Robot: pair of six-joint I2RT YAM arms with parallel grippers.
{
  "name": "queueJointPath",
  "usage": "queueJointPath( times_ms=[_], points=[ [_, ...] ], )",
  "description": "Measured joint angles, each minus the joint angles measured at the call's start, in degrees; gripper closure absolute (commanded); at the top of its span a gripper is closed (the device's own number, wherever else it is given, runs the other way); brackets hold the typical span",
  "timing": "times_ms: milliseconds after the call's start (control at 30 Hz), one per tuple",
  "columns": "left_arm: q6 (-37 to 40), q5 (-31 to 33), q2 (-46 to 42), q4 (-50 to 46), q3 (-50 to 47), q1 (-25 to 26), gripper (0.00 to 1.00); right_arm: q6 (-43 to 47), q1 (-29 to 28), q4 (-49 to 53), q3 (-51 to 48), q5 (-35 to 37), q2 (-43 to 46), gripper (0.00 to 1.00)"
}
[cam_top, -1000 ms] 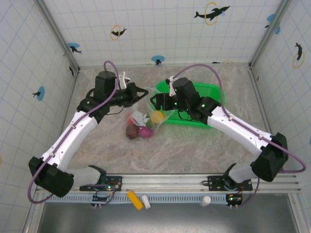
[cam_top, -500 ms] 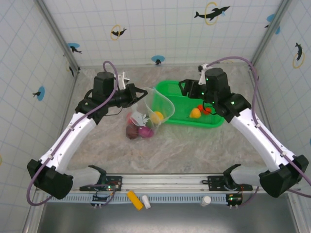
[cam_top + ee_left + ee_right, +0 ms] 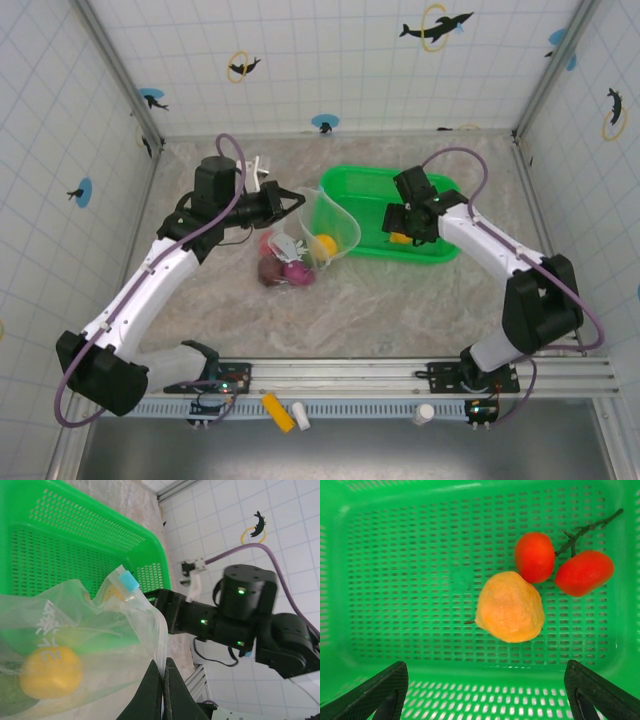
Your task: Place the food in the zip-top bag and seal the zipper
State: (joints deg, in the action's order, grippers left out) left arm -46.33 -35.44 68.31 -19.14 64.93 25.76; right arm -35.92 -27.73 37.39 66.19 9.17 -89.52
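Though hazy behind bag (image 3: 107,647), yellow food (image 3: 50,672)

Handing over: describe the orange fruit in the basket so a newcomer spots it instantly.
Find the bright green basket right of the zip-top bag. On its mesh floor lie three pieces: the target is the largest, a yellow-orange pear-shaped fruit, beside two glossy red fruits joined by a dark stem.

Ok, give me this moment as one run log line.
left gripper: shut on zip-top bag edge | right gripper: open above green basket | in basket: orange fruit, two red fruits | in bag: yellow fruit
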Motion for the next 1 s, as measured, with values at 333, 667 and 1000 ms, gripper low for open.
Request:
queueJointPath(
  times_ms=[333, 667, 1000],
  points=[
    [0.0, -0.9, -0.1, 0.5, -0.5, 0.0, 1.0, -1.5, 0.5, 2.7, 7.5, 3.3, -15.4, 0.15],
    [0.0, -1.5, -0.5, 0.7, -1.2, 0.0, 1.0, 0.5, 2.2, 1.9, 7.7, 4.3, -17.7, 0.3],
    [0.0, -1.5, -0.5, 0.7, -1.2, 0.0, 1.0, 2.2, 4.5, -2.2, 6.5, -0.2, -17.7, 0.53]
  ],
)
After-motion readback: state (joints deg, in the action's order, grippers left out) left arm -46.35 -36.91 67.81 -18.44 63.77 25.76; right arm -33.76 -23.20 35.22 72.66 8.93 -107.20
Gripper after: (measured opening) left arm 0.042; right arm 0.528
